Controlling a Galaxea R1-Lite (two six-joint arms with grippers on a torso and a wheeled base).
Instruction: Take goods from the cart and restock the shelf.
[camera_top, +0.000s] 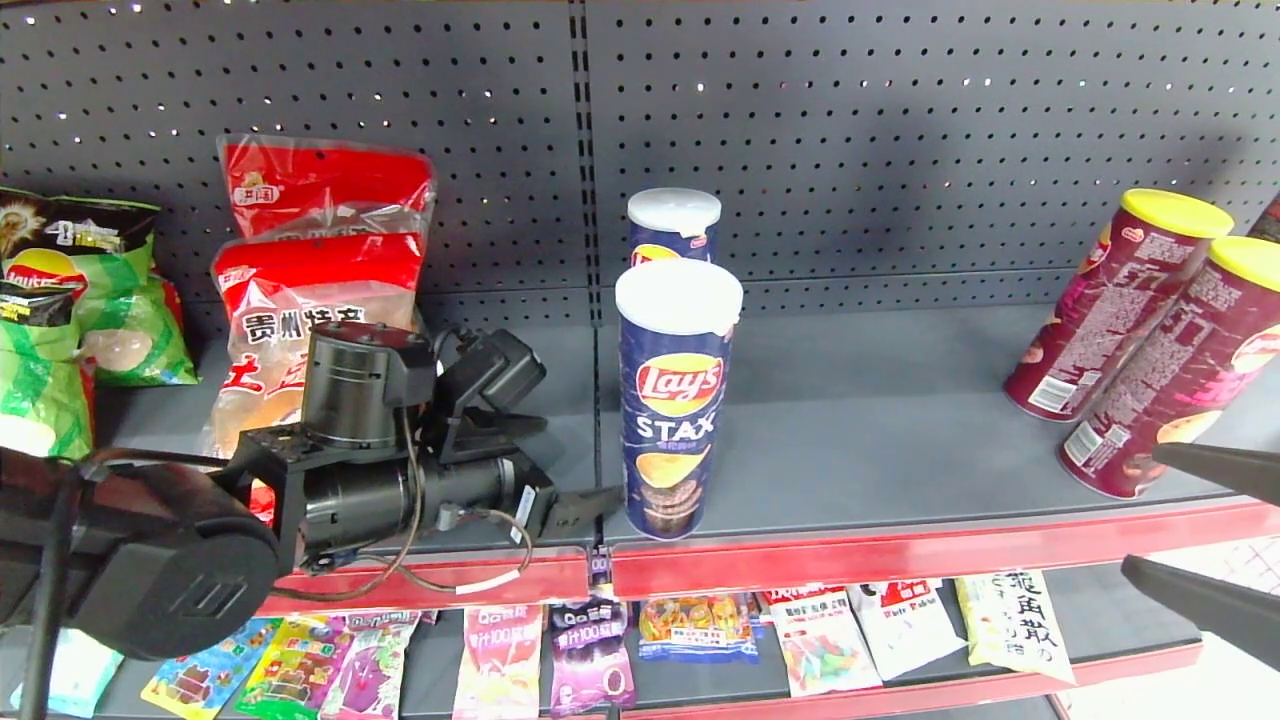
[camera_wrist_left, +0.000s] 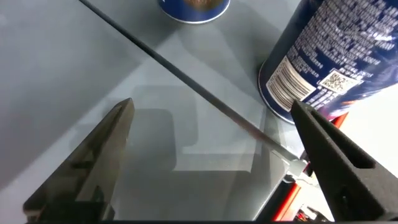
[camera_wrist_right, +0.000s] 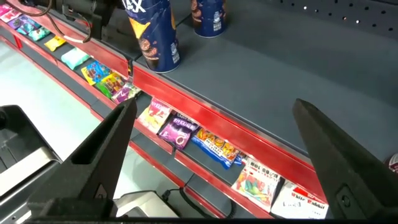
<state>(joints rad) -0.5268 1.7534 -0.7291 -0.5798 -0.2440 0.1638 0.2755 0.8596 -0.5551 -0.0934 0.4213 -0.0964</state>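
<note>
One blue can (camera_top: 679, 420) stands upright, axis vertical.

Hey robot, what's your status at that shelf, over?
Left gripper open, empty, beside the front blue can. Right gripper open, empty, out in front of the shelf. Can upright at shelf's front edge. Second blue can stands behind it.

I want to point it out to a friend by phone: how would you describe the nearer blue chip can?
On the grey shelf with the red front edge, two blue chip cans stand mid-shelf, one behind the other. Yours is the front can, right at the red edge; the maroon cans to its right have yellow lids, not white.
</note>
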